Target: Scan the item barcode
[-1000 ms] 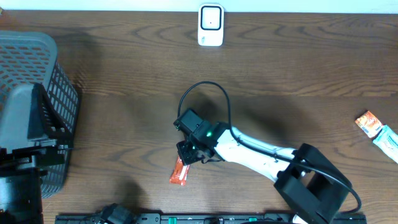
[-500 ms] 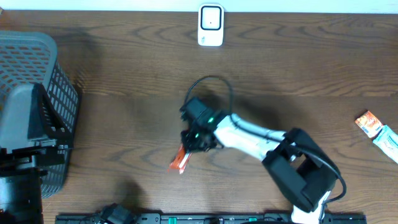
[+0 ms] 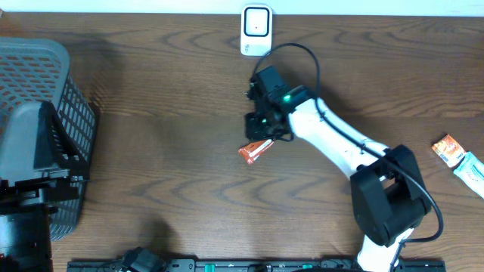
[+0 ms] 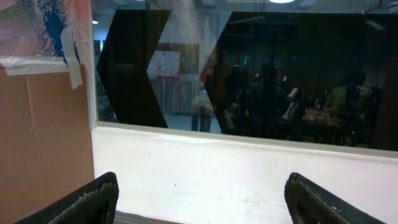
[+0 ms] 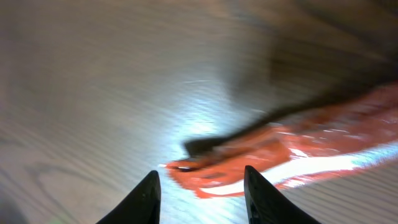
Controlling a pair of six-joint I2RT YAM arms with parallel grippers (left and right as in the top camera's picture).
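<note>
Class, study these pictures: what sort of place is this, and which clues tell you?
Probably a mock shop checkout in a lab: a white barcode scanner, a grey shopping basket, and an orange packet on a wooden table.

the left gripper (image 4: 202, 200) gapes wide at a white wall (image 4: 205, 168) under a dark window (image 4: 280, 74), taped cardboard (image 4: 43, 143) at left.

Motion-blurred wrist view, glare on packet (image 5: 292, 155)

Overhead down, right wrist near table (image 5: 74, 74)
</note>
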